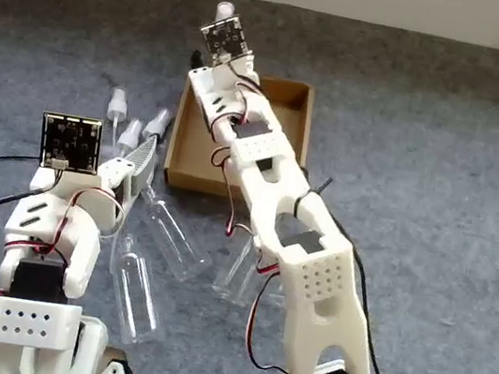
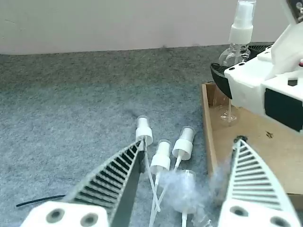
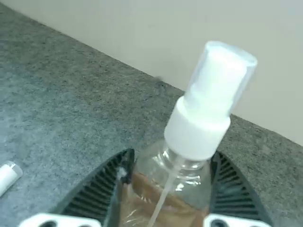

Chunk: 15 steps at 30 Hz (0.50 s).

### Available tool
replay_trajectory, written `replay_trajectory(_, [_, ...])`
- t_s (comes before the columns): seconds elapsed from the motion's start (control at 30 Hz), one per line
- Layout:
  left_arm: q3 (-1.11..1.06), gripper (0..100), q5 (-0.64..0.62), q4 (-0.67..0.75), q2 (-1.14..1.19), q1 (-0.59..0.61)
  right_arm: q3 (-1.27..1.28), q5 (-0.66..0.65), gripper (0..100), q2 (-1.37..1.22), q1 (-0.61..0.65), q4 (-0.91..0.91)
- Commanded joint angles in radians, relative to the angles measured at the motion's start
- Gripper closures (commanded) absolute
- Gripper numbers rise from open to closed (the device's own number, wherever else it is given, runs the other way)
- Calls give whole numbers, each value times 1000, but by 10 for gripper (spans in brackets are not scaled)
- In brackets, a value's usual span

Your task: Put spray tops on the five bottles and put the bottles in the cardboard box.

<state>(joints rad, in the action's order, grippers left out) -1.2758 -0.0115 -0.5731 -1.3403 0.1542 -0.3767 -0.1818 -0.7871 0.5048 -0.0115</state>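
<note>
right gripper (image 3: pixel 173 158) is opening around a bottle (image 3: pixel 189 137) w/ spray top on, upright at the far end of the cardboard box (image 1: pixel 296 100). left gripper (image 2: pixel 189 144) is hanging wide open over loose spray tops (image 2: pixel 161 161) beside the box.

Clear glossy plastic bottle (image 3: pixel 158 172), matt brown cardboard box (image 1: pixel 192 151), rough grey carpet (image 1: pixel 441 179)

Soft, even light is falling over the grey carpet (image 1: pixel 459 182), and only faint, soft-edged shadows are lying beneath the arms. The white spray top (image 3: pixel 208 109) on the bottle (image 3: pixel 156 189) between the fingers of the right claw (image 3: pixel 171 157) is glowing brightly while keeping gentle shading. Between the spread fingers of the left claw (image 2: pixel 189 144), near the lens, a clear object (image 2: pixel 189 189) is dissolving into out-of-focus haze.
</note>
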Motion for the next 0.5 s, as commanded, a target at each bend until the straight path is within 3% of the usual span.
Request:
replay_trajectory(0.0, [7, 738, 2, 17, 5, 15, -7, -12, 765, 31, 2, 5])
replay_trajectory(0.47, [5, 738, 2, 17, 5, 15, -18, -9, 762, 33, -1, 90])
